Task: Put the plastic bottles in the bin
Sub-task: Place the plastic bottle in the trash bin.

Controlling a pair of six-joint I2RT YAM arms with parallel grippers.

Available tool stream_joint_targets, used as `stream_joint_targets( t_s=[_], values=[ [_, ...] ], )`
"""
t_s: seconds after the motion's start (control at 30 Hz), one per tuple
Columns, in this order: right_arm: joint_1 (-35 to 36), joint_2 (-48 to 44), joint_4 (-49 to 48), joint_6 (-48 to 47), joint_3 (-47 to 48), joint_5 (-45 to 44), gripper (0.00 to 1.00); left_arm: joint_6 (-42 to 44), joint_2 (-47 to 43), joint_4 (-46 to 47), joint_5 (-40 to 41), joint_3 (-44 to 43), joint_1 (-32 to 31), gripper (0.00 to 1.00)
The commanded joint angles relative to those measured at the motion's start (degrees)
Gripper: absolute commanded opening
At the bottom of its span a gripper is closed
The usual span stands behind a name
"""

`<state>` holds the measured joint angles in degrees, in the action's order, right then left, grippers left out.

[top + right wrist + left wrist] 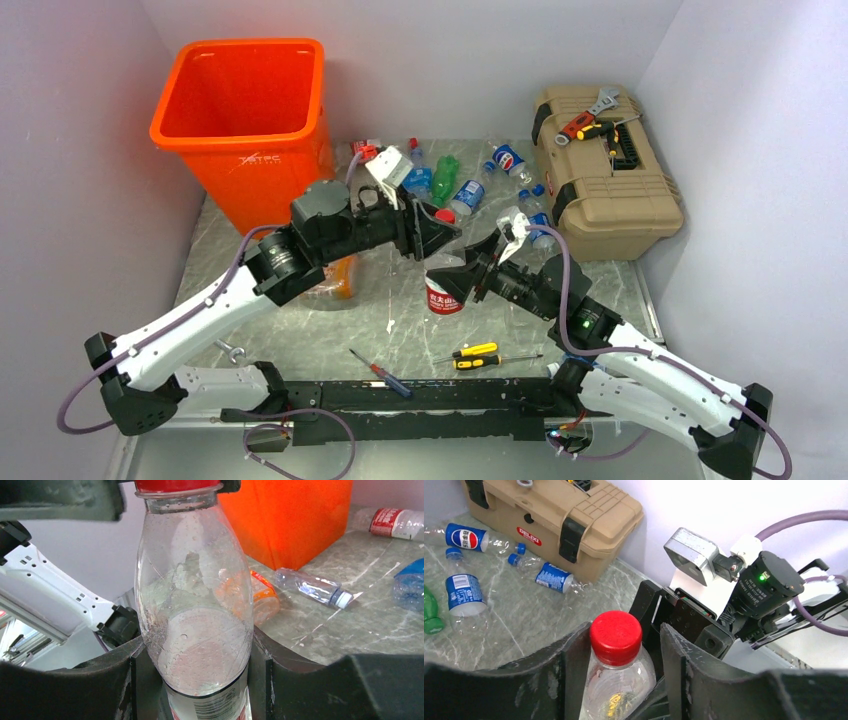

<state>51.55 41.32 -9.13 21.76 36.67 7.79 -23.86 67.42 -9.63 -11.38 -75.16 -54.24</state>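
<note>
A clear plastic bottle (445, 296) with a red label and red cap (616, 637) is held upright in the air above mid-table. My right gripper (197, 642) is shut on its body (195, 605). My left gripper (624, 630) reaches over it from the left. Its jaws straddle the cap, half open: one finger touches the cap and a gap shows on the other side. The orange bin (240, 110) stands at the back left. More bottles (460, 180) lie at the back centre. An orange-labelled one (340, 280) lies under my left arm.
A tan toolbox (605, 170) with tools on its lid sits at the back right. Two screwdrivers (475, 355) and a third (380, 372) lie near the front edge. Blue-labelled bottles (464, 595) and a green one (430, 612) lie beside the toolbox (559, 515).
</note>
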Motion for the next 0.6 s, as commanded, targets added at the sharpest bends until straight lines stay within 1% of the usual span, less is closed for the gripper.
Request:
stream_joint_targets(
  t_s=[0.0,0.03,0.07,0.17,0.3,0.37,0.5,0.53,0.57],
  values=[
    [0.52,0.19,-3.22,-1.19,0.68,-0.59,0.42,-0.36,-2.1,4.31,1.07,0.58,-0.08,0.51],
    [0.61,0.31,-3.32,-1.26,0.75,-0.59,0.42,-0.32,-1.74,3.71,0.56,0.17,-0.08,0.49],
    [0.65,0.4,-3.33,-1.28,0.83,-0.66,0.42,-0.36,-1.45,3.33,0.07,-0.16,-0.08,0.48],
    [0.82,0.6,-3.35,-1.45,1.12,-0.8,0.42,-0.61,-0.6,2.63,-1.02,-0.51,-0.08,0.57],
    [0.92,0.6,-3.23,-1.54,1.24,-1.02,0.42,-0.69,-0.06,2.14,-1.04,-0.45,-0.08,0.62],
    [1.09,0.6,-3.03,-1.67,1.22,-1.11,0.42,-0.6,0.13,1.97,-1.1,-0.52,-0.08,0.6],
    [1.18,0.35,-2.98,-1.72,1.27,-1.45,0.42,-0.49,0.42,1.78,-1.56,-0.61,-0.08,0.52],
    [1.27,0.34,-2.94,-1.74,1.24,-1.46,0.42,-0.42,0.57,1.72,-1.74,-0.69,-0.08,0.49],
    [1.27,0.34,-2.96,-1.76,1.24,-1.55,0.42,-0.35,0.67,1.64,-2.15,-0.71,-0.08,0.42]
  ],
)
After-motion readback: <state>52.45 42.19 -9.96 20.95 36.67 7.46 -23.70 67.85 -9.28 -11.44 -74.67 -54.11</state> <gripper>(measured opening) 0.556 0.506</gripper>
